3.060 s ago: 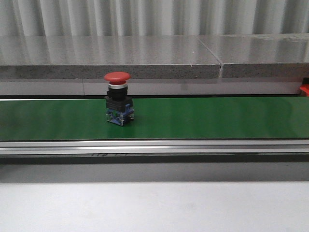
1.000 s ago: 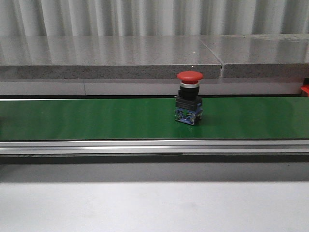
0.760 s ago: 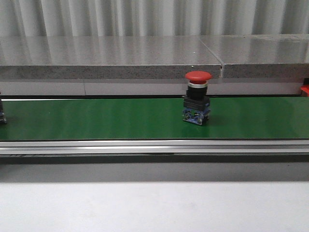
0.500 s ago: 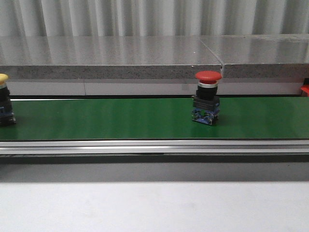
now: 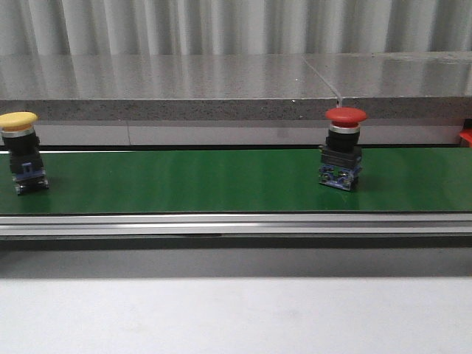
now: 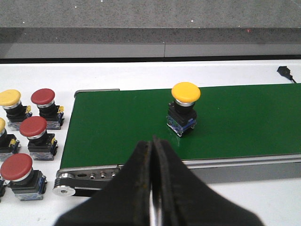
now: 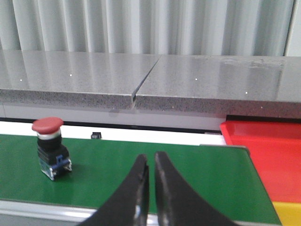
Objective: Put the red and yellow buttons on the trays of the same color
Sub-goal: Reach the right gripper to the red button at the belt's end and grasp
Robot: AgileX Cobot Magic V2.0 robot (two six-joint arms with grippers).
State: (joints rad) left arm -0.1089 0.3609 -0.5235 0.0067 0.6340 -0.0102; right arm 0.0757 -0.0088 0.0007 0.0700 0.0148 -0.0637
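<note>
Both tools (image 6: 151, 188) (image 7: 149, 188) closed, above belt (image 5: 221, 184) edge (buttons apart).

An industrial test bench: a green conveyor belt (image 5: 221, 181) in an aluminium frame (image 5: 236, 223), before a speckled stone ledge (image 5: 169, 109) and corrugated metal wall (image 5: 221, 26).

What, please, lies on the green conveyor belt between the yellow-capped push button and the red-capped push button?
Nothing: in the front view, only bare green conveyor belt separates the yellow-capped push button from the red-capped push button.
</note>
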